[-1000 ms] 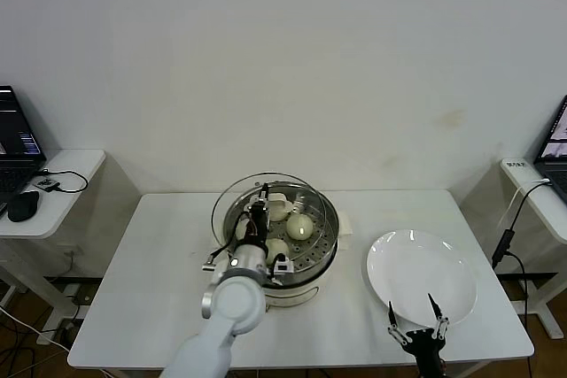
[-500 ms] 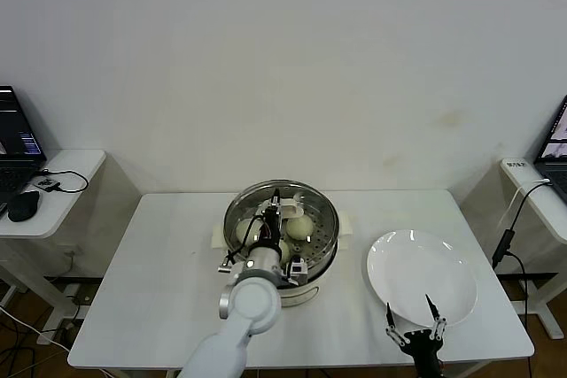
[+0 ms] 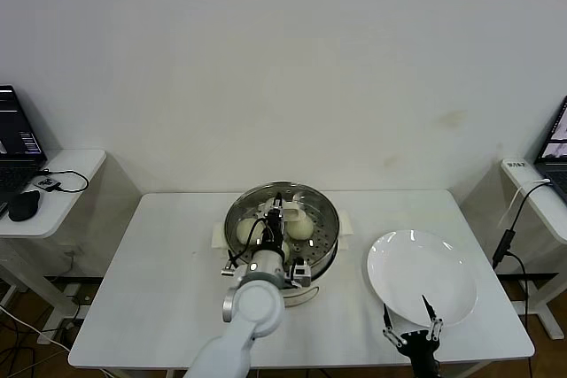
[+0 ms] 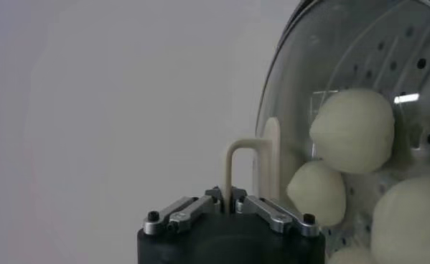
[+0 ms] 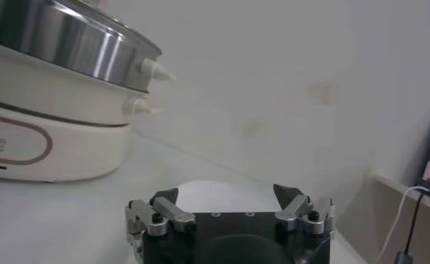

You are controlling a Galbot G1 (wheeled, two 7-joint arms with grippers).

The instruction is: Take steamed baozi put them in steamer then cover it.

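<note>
The steamer [image 3: 330,229], a shiny steel pot on a cream-white base [image 3: 301,294], stands mid-table. The glass cover [image 3: 312,205] lies centred over its opening. My left gripper [image 3: 276,212] is above the pot's middle, shut on the cover's cream bar handle [image 4: 245,147]; the jaws pinch one thin leg of it [image 4: 229,197]. Through the glass I see steamed baozi [image 4: 352,129] [image 4: 316,191] [image 4: 412,215] on the perforated tray, also visible from the head [image 3: 301,227] [image 3: 246,231]. My right gripper [image 3: 410,320] hangs open at the table's front right, holding nothing [image 5: 229,195].
A flat white plate [image 3: 421,276] lies right of the steamer, just beyond the right gripper, with nothing on it. The steamer's side [image 5: 64,43] shows in the right wrist view. Side tables with laptops [image 3: 18,143] and cables flank the table.
The left gripper carried the cover rightward from its offset over the pot's left edge until it sits centred on the steamer. The right gripper has barely shifted.
</note>
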